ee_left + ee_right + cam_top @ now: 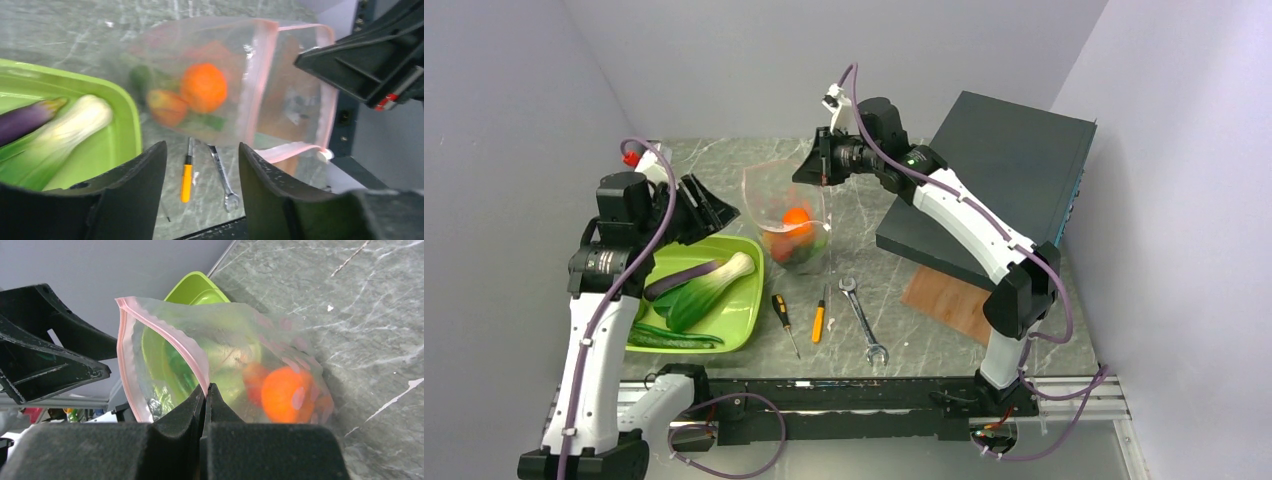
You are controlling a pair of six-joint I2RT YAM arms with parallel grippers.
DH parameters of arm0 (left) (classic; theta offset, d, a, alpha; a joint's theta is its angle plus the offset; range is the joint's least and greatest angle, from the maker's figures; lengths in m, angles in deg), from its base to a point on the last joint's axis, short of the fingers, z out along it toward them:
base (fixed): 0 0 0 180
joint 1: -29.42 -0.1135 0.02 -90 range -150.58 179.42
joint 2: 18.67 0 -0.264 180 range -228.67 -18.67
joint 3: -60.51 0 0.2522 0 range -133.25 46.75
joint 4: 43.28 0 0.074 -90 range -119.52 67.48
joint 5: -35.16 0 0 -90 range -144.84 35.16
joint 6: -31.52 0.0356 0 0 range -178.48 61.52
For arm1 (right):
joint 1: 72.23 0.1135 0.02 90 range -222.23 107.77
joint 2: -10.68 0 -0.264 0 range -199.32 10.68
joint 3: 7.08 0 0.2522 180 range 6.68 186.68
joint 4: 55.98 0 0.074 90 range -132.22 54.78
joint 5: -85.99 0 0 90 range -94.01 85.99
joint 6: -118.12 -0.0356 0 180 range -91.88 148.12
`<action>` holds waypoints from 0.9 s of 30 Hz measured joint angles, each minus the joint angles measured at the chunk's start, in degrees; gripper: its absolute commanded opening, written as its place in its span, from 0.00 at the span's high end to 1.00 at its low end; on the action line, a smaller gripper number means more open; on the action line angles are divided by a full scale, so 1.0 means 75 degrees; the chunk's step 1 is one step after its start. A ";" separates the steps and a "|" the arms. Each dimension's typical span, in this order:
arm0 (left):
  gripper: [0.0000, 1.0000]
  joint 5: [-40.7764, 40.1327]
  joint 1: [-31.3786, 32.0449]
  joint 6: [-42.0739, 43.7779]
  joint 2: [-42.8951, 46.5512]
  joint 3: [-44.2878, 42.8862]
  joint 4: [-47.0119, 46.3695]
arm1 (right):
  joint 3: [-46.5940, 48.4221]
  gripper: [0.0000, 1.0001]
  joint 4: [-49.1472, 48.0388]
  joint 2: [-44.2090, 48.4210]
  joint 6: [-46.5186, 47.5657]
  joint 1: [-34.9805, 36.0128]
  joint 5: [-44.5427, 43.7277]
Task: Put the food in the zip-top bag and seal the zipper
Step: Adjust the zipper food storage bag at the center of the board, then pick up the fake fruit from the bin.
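Note:
The clear zip-top bag (786, 208) hangs above the table's middle. Inside it lie an orange ball (796, 217), red pieces and green food, also seen in the left wrist view (203, 87) and the right wrist view (282, 392). My right gripper (820, 165) is shut on the pinkish zipper strip (172, 337) at the bag's mouth and holds the bag up. The mouth gapes open. My left gripper (714, 212) is open and empty, just left of the bag; its fingers (145, 175) frame the table below.
A lime-green tray (739, 320) at the left holds an eggplant (682, 277), a bok choy (714, 285) and a green pepper. Two screwdrivers (820, 315) and a wrench (864, 322) lie in front. A dark box (994, 180) and a brown board (946, 300) sit at the right.

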 measured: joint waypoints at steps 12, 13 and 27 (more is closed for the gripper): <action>0.06 -0.3657 -0.0536 0.1070 0.0536 0.0557 0.1070 | -0.0291 1.00 -0.0181 0.0000 -0.0061 -0.0058 0.0073; 0.05 -0.4124 -0.0670 0.1145 0.0490 0.0662 0.1131 | -0.0321 1.00 -0.0210 0.0003 -0.0064 -0.0058 0.0076; 0.00 -0.6015 -0.3698 0.1338 -0.1545 0.2562 0.0417 | -0.0498 1.00 -0.0274 0.0006 -0.0096 -0.0058 0.0134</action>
